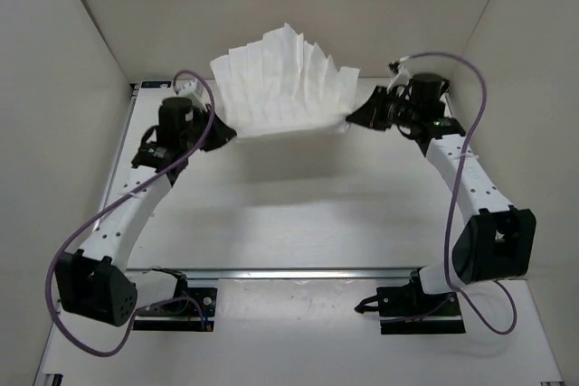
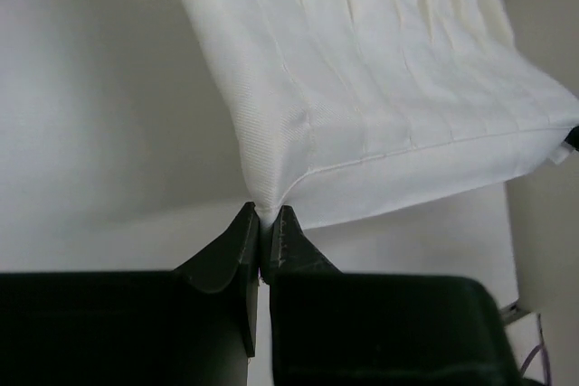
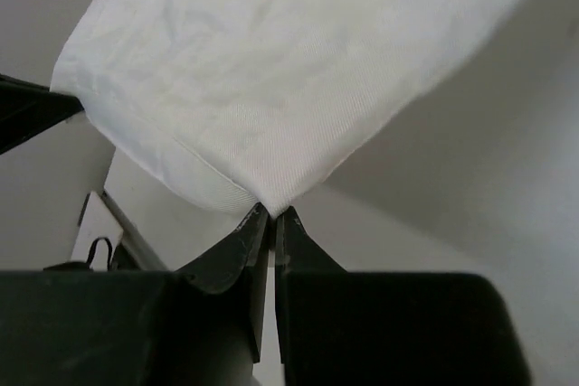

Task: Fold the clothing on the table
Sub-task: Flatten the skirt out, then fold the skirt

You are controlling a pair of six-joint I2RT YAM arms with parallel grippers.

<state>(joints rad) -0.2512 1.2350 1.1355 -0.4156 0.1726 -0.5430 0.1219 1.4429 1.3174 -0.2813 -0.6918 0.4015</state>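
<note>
The white pleated clothing (image 1: 285,83) hangs stretched in the air above the far half of the table (image 1: 298,223), casting a shadow below. My left gripper (image 1: 226,131) pinches its left corner; in the left wrist view the black jaws (image 2: 262,223) are shut on the clothing (image 2: 380,88) at its hem corner. At the right, my right gripper (image 1: 355,118) grips the other corner. The right wrist view shows its gripper (image 3: 271,214) shut on a point of the clothing (image 3: 271,70), with the fabric spreading away from it.
White walls (image 1: 54,88) enclose the table on the left, right and back. A metal rail (image 1: 298,272) crosses the near edge, with both arm bases (image 1: 181,305) bolted there. Purple cables (image 1: 470,115) loop off both arms.
</note>
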